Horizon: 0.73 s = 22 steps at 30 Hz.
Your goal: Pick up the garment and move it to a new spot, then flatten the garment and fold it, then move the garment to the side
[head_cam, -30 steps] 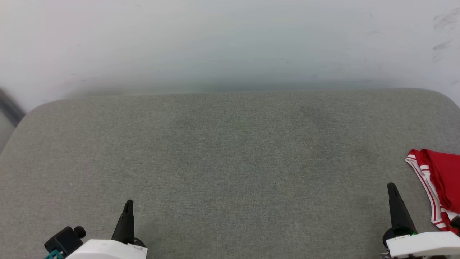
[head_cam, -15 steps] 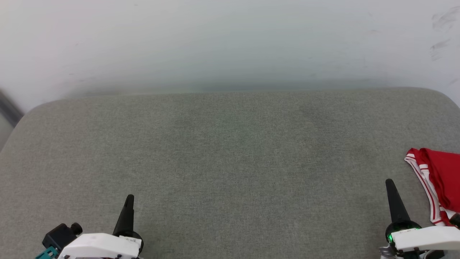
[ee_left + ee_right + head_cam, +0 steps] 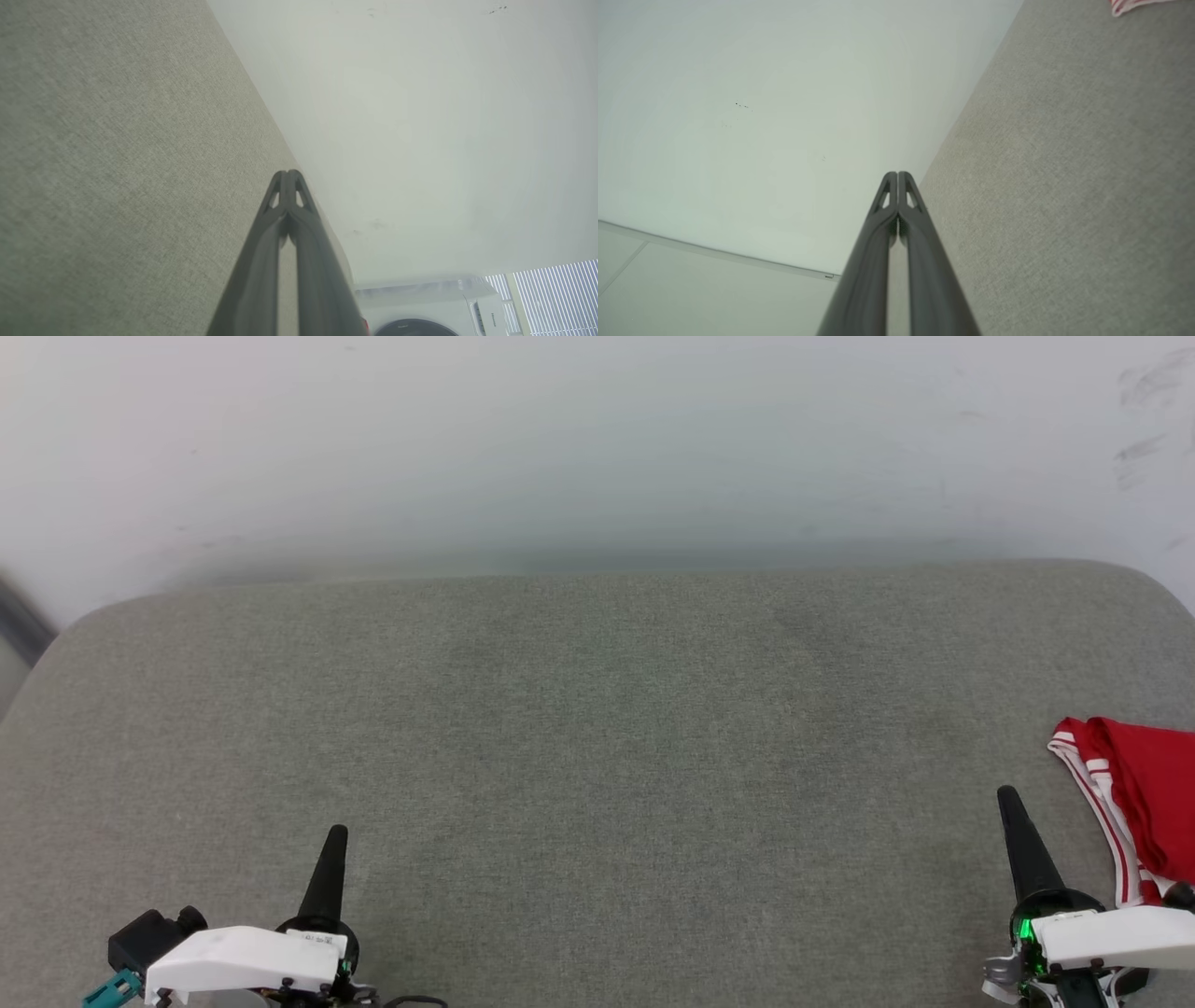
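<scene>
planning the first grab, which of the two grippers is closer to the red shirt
The right gripper: the garment lies just beside it, at the head view's right edge, while the left gripper sits far off at lower left.

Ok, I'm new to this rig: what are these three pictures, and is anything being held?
This is a two-armed robot. The wide picture comes from its head, looking down on a grey padded surface against a white wall. The dark spikes near its bottom corners are the left gripper and right gripper, both shut and holding nothing. The other two pictures look along each gripper's fingers from its wrist. The red garment with striped trim lies on the surface at the right, cut off by the frame, apart from the right gripper's fingers.
</scene>
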Available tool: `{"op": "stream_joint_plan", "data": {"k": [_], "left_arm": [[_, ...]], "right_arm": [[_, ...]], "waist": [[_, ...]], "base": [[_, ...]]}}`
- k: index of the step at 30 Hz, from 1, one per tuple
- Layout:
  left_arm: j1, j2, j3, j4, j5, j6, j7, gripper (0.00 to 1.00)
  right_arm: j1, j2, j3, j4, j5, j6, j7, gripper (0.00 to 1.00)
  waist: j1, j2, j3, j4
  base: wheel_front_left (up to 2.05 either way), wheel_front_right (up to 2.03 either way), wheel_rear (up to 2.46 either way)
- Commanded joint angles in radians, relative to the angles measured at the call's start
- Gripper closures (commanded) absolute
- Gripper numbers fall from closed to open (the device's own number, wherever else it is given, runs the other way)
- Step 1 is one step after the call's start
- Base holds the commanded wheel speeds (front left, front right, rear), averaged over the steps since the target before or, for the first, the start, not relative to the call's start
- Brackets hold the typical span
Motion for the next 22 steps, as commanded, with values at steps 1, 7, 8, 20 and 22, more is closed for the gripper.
{"op": "stream_joint_plan", "data": {"k": [1, 7, 8, 20, 22], "left_arm": [[-0.026, 0.003, 0.003, -0.005, -0.016, -0.006, 0.003, 1.0], [-0.036, 0.002, 0.01, 0.005, -0.075, -0.012, 0.018, 1.0], [-0.039, 0.002, 0.011, 0.006, -0.084, -0.013, 0.021, 1.0], [-0.061, -0.001, 0.023, 0.022, -0.19, -0.023, 0.047, 1.0], [-0.065, -0.001, 0.024, 0.025, -0.207, -0.023, 0.053, 1.0]], "right_arm": [[-0.023, -0.007, -0.001, -0.004, 0.016, 0.0, 0.003, 1.0], [-0.033, -0.007, -0.003, 0.005, 0.071, 0.0, 0.018, 1.0], [-0.033, -0.007, -0.004, 0.007, 0.08, 0.0, 0.021, 1.0], [-0.054, -0.005, -0.008, 0.025, 0.179, 0.0, 0.048, 1.0], [-0.058, -0.004, -0.008, 0.027, 0.194, 0.0, 0.052, 1.0]], "waist": [[0.0, 0.0, 0.0, 0.0], [0.0, 0.0, 0.001, -0.002], [0.0, 0.0, 0.001, -0.002], [0.0, 0.0, 0.003, -0.006], [0.0, 0.0, 0.003, -0.006]], "base": [[0.0, 0.0, 0.0], [0.0, 0.0, 0.0], [0.0, 0.0, 0.0], [0.0, 0.0, 0.0], [0.0, 0.0, 0.0]]}}
